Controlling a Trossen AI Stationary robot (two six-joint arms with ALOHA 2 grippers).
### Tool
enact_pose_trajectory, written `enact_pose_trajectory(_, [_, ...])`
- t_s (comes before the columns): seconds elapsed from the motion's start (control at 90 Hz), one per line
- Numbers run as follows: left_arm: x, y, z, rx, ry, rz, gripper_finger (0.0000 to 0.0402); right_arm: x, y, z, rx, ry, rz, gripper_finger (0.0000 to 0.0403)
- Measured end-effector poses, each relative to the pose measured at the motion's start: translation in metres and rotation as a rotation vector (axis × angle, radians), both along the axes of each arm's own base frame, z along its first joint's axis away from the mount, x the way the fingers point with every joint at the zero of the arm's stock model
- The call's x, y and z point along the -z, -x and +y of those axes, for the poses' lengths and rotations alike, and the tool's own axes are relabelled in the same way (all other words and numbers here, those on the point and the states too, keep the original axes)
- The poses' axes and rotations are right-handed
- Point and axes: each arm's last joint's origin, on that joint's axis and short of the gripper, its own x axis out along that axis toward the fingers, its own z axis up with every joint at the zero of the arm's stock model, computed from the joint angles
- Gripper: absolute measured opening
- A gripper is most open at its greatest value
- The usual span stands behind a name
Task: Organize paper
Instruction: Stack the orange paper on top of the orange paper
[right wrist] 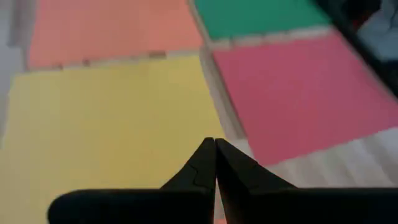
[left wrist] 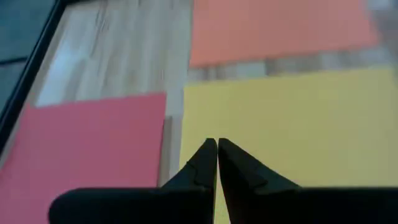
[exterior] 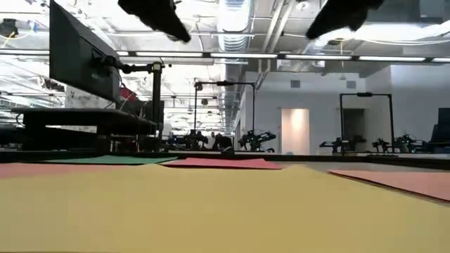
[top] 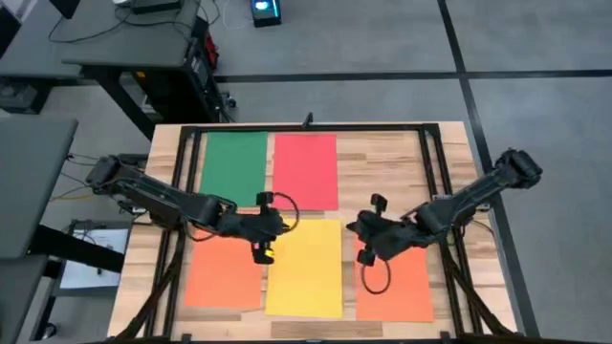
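A: Where is the paper now?

B: Five sheets lie flat on the wooden table [top: 382,158]. The green sheet [top: 234,156] and the red sheet [top: 305,170] are side by side at the far part. In front of them lie an orange sheet [top: 222,272], the yellow sheet [top: 306,269] in the middle, and a second orange sheet [top: 400,285].

A: And the grippers?

B: The left gripper [top: 265,250] hangs over the gap between the first orange sheet and the yellow one. The right gripper [top: 364,256] hangs over the far edge of the second orange sheet. In each wrist view the two fingers are pressed together, and they hold nothing.

A: What can go wrong from here?

B: I think the sheets are thin and light, so a closed tip that pushes on one can slide it over its neighbour or wrinkle it. Also the two arms are near each other around the yellow sheet; if both go for it, they can collide.
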Motion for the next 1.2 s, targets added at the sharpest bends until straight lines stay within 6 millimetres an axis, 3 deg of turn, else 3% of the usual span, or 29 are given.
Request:
enact_pose_trajectory(0.411, [-0.005, 0.000, -0.012, 0.049, 0.062, -0.134, 0.0000, -0.012, 0.010, 0.034, -0.155, 0.003, -0.119, 0.0000])
enact_pose_trajectory(0.811, [-0.025, -0.010, -0.015, 0.040, 0.164, -0.368, 0.0000, -0.032, 0.040, 0.086, -0.329, 0.070, -0.324, 0.0000])
enact_pose_trajectory(1.0, [-0.016, -0.017, -0.018, -0.003, 0.236, -0.355, 0.0000, -0.022, 0.049, 0.099, -0.349, 0.047, -0.311, 0.0000])
enact_pose_trajectory(1.2, [0.001, -0.027, -0.022, -0.021, 0.242, -0.307, 0.0000, 0.007, 0.032, 0.096, -0.301, 0.117, -0.234, 0.0000])
